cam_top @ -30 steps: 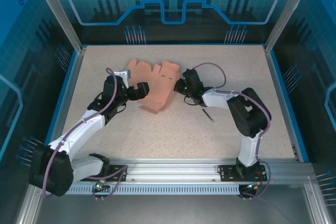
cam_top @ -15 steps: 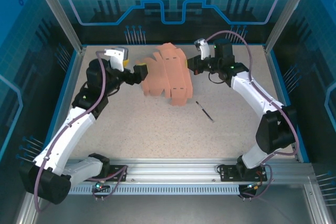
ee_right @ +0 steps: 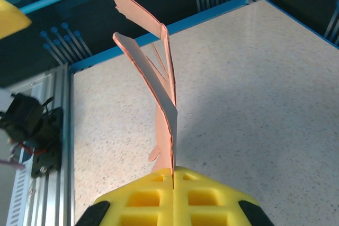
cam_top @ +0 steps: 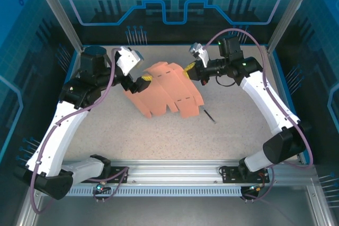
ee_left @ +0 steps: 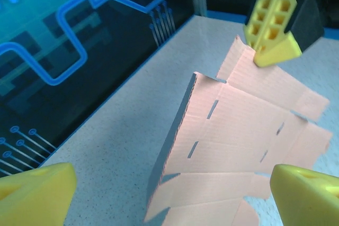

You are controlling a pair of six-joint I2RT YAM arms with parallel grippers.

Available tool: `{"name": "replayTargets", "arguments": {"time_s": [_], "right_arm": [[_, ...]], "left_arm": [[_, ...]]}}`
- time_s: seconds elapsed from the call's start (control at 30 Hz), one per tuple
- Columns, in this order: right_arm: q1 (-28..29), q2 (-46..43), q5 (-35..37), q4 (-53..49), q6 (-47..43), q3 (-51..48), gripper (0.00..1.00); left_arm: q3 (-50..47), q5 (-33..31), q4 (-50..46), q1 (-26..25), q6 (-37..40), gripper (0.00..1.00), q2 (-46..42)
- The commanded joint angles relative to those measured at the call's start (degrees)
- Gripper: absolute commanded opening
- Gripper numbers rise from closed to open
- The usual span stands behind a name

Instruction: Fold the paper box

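Salmon-pink die-cut cardboard sheet with flaps and slots, the paper box, unfolded. It is raised and tilted over the speckled beige bench. Cannot tell whether its lower edge touches the bench.

Right claw at the sheet's upper right edge, closed together on it. From the right wrist the sheet stands edge-on, pinched in the seam of the right claw.

Left claw at the sheet's upper left corner, fingers spread wide. From the left wrist the sheet lies ahead of the left claw, with no contact seen.

Thin dark pen-like stick lies flat on the bench just beside the sheet's lower right corner, not touching it.
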Motion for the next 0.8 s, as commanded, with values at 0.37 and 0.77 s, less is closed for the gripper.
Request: {"name": "replayTargets", "arguments": {"time_s": [0.37, 0.77], "right_arm": [[6.8, -1.8, 0.5, -10.7, -12.6, 3.2, 0.00], [7.1, -2.0, -0.6, -12.0, -15.5, 3.5, 0.00]], "left_arm": [[3.5, 6.4, -11.2, -4.3, 9.3, 0.86, 4.3], [1.3, 14.9, -13.8, -4.2, 3.5, 0.42, 6.1]]}}
